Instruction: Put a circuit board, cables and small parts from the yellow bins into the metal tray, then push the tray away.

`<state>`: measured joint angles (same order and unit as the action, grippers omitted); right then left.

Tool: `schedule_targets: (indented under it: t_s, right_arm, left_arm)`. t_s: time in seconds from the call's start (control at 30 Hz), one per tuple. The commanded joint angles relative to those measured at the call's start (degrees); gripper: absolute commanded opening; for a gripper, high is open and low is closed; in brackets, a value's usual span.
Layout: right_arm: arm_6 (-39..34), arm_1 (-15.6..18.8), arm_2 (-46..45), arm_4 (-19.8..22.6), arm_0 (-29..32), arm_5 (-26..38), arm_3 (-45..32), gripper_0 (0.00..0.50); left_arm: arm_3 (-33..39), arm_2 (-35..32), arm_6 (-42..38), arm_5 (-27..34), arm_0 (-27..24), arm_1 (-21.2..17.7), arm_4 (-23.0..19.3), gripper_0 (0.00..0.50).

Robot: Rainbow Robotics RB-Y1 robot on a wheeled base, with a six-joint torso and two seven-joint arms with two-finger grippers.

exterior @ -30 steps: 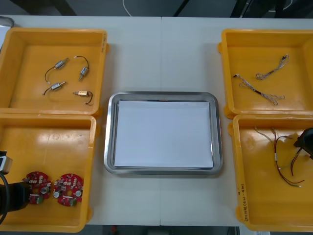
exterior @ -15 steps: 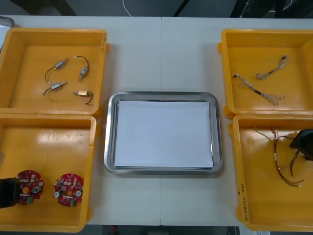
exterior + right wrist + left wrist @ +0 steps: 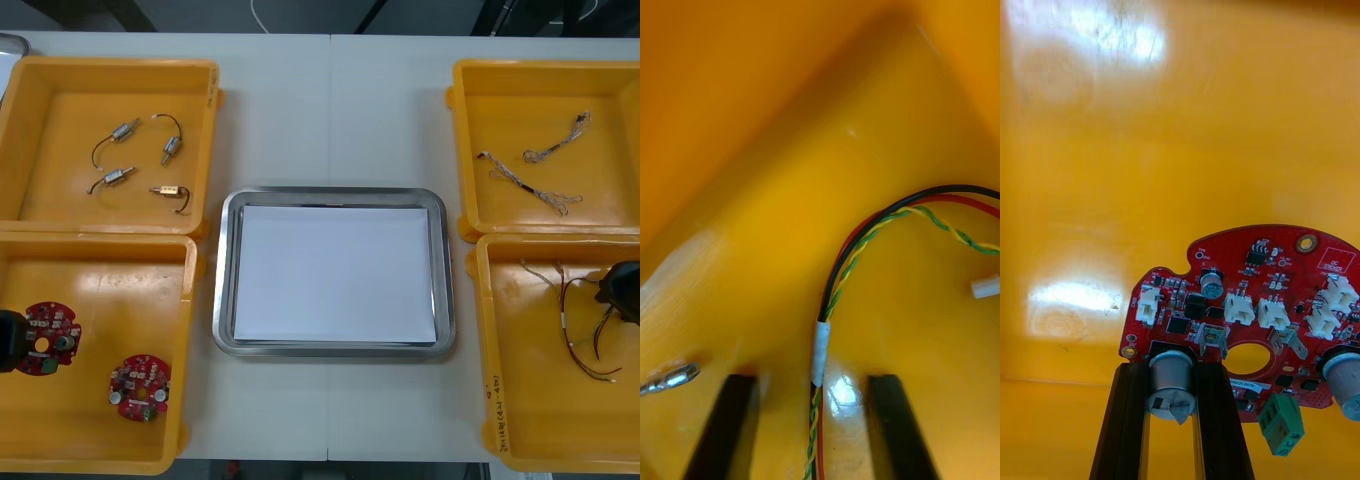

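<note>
1. My left gripper [image 3: 1172,409] pinches a round red circuit board [image 3: 1251,300] by a silvery cylindrical part at its rim
2. The board is flat and glossy, studded with white connectors and a green terminal block. Its component face is up, and it is inside the near-left yellow bin [image 3: 190,300], by the left wall
3. A second red board [image 3: 140,387] lies flat in the same bin
4. My right gripper [image 3: 811,382] is spread, one black finger on each side of a cable bundle [image 3: 820,349] in the smooth near-right yellow bin [image 3: 480,330]
5. The bundle has black, red and twisted yellow-green strands bound by a white sleeve. It runs straight out from between my fingers, then bends aside
6. The metal tray [image 3: 330,195] is shiny-rimmed and white inside
</note>
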<state>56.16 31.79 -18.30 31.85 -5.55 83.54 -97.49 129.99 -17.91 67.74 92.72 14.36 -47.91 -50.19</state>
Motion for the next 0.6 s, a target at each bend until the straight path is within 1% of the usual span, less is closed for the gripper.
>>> schedule_targets:
  t_s: [0.03, 0.2, 0.4, 0.5, 0.6]
  right_arm:
    - [-3.1, -0.2, 0.6, 0.3, -0.3, -0.6, 0.3, 0.0]
    - [-3.1, -0.2, 0.4, 0.5, -0.3, -0.6, 0.3, 0.0]
    - [-2.1, -0.2, -1.5, 1.4, -0.3, -0.5, -0.3, 0.0]
    - [-1.7, -0.2, -3.0, 1.5, -0.3, 1.6, -2.5, 0.0]
    - [-1.2, 0.0, -4.5, 1.3, -0.3, 5.5, -5.8, 0.0]
  left_arm:
    - [2.4, -1.7, -1.3, 4.5, -6.4, -0.9, -0.8, 0.0]
    - [2.5, 0.1, -2.3, 8.0, -11.6, -1.0, -1.0, 0.001]
    - [2.5, 4.3, -3.9, 10.7, -18.7, -1.2, -1.1, 0.001]
    - [2.4, 7.2, -5.2, 12.0, -22.4, -1.2, -1.1, 0.001]
    - [2.4, 10.2, -8.3, 12.8, -26.0, -1.2, -1.1, 0.002]
